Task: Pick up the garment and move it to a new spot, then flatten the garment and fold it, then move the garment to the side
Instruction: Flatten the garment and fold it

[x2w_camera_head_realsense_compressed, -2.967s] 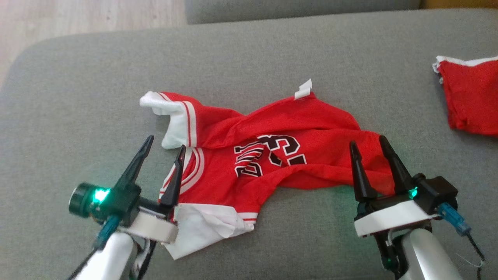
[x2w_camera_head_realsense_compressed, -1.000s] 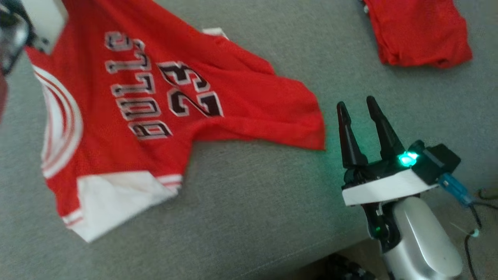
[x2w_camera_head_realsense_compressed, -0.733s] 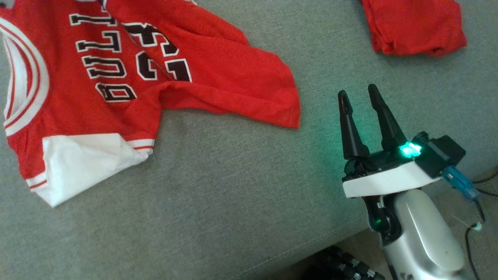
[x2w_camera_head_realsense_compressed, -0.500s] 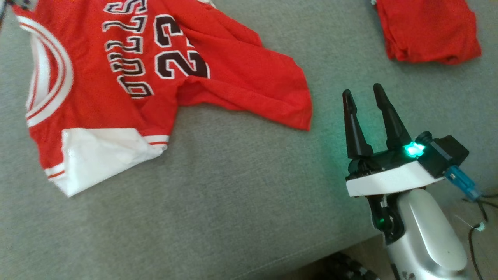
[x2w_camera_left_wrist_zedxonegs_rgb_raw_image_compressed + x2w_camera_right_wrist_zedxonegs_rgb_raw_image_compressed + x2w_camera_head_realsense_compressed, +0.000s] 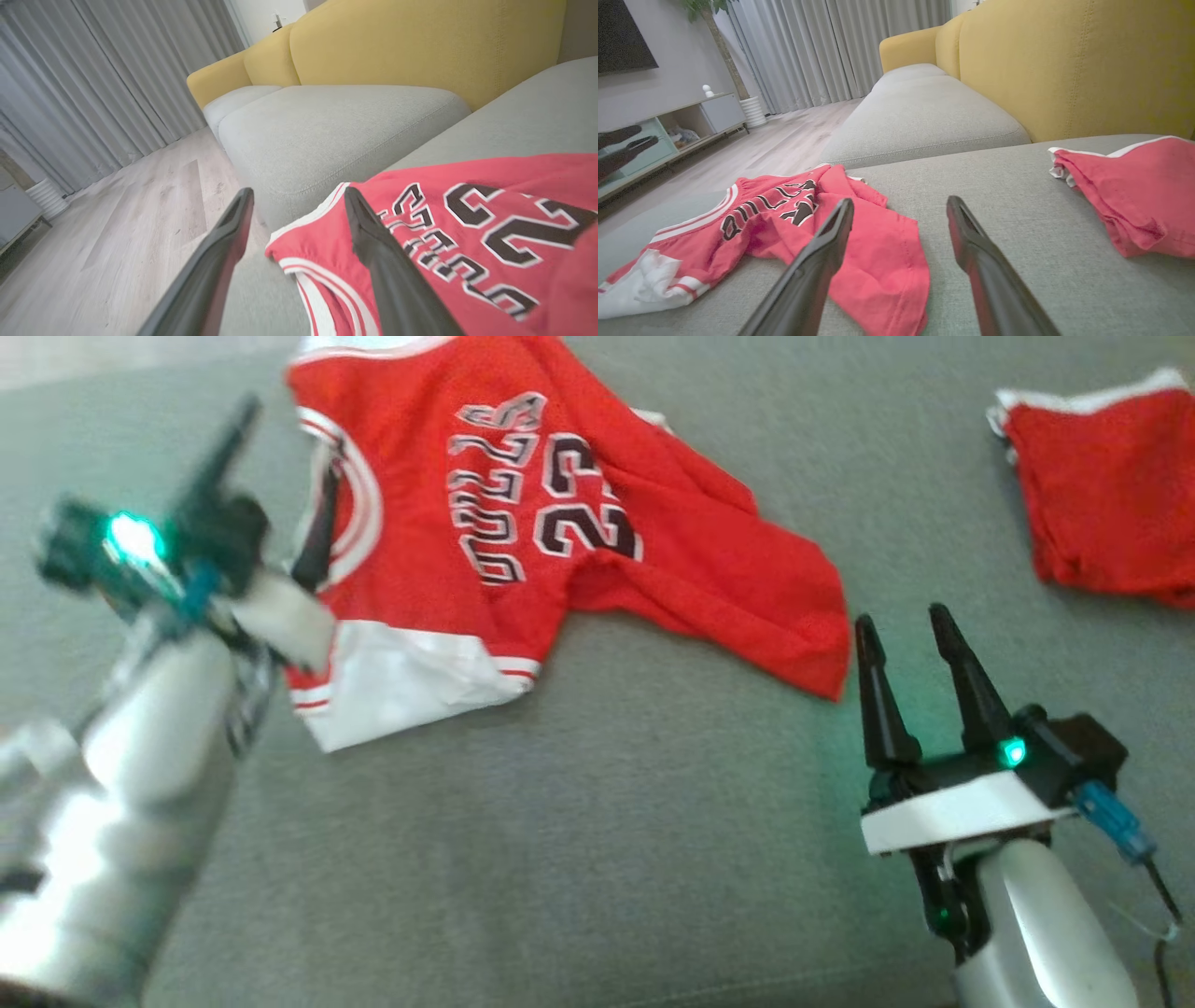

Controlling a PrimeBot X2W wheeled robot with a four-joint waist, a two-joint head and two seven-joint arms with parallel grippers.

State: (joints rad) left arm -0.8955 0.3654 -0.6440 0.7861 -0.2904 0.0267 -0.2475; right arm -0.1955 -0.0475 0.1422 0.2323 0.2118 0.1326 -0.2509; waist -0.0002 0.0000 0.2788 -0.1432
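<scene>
The garment, a red jersey with white trim and black lettering, lies spread on the grey sofa cushion. Its hem end is still creased. My left gripper is open at the jersey's collar side, one finger over the white neck trim. In the left wrist view the left gripper has wide-apart jaws above the garment and its shoulder edge, gripping nothing. My right gripper stands open just right of the jersey's hem corner. The right wrist view shows the right gripper empty, with the garment to its left.
A second red garment lies bunched at the cushion's far right, also the red garment. The yellow sofa back rises behind. Wooden floor drops away past the cushion's edge by the collar. A low TV cabinet stands across the room.
My left gripper, which was open a second ago, is still open. The jersey rests flat. The head camera has shifted. The right gripper stays open.
</scene>
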